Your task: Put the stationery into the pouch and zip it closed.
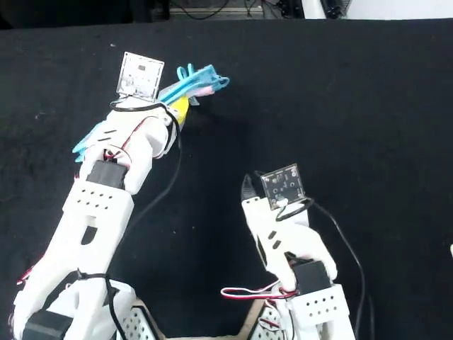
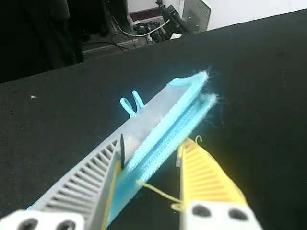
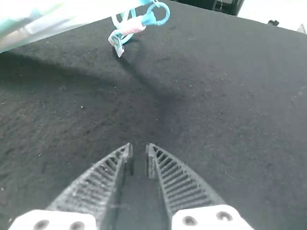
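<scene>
Left gripper (image 2: 151, 143) is clamped on the pouch (image 2: 177, 112). The grey finger (image 2: 91, 179) lies flat on one side and the yellow finger (image 2: 206, 177) sits on the other, with the zipper edge running out between them. In the high view the left gripper (image 1: 177, 106) is at the far left of the table (image 1: 340, 106), and the pouch (image 1: 185, 85) sticks out past it on both sides. It looks lifted: the right wrist view shows the pouch (image 3: 29, 19) above the black cloth with a shadow under it.

Two blue zipper bands run side by side, with a thin dark gap at the frayed far end. Can't tell if it's zipped. Can't tell what's inside either, since the side panel is only pale and cloudy.

Blue loops (image 2: 132, 103) hang off the pouch's far end. The right wrist view shows them as a blue ring with a pink piece and a small tag (image 3: 139, 21), the tag down near the cloth.

Right gripper (image 3: 139, 151) is nearly pressed together, with a narrow slit between the tips and nothing in it. It sits low over bare cloth at centre table (image 1: 248, 185), well apart from the pouch.

A loose yellow thread (image 2: 158, 189) trails by the yellow finger. Cables and gear (image 2: 144, 26) sit behind the table's far edge.
</scene>
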Robot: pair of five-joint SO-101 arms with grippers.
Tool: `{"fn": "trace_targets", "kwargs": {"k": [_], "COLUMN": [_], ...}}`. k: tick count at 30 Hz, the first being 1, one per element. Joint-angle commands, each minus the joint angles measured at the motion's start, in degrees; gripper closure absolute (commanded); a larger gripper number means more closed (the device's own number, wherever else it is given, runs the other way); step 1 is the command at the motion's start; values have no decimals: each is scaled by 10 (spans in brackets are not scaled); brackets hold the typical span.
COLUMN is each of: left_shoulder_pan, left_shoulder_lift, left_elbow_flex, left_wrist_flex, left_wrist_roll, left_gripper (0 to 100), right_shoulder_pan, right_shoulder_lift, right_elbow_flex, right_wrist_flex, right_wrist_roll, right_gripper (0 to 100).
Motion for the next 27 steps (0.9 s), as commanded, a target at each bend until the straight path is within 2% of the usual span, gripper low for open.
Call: {"fn": "trace_targets", "kwargs": {"k": [1,11,22,27], "left_shoulder_pan": [-1,9,23,22], "left_shoulder_lift": [-23,-23,-74,-82], "left_elbow_flex": [-30,14,-29,-30], "left_wrist_flex": [-18,-16,-14,46], "left_wrist_roll": [9,7,9,7], "left_gripper": [809,809,807,786], "right_shoulder_pan": [8,8,8,8], "right_shoulder_lift": [-13,-13,-13,-13], "right_elbow_flex": [-1,-1,-1,-1], "right_wrist_flex": [3,3,3,3], "right_wrist_roll": [-1,-1,-1,-1], "right_gripper": [943,943,943,943]}}
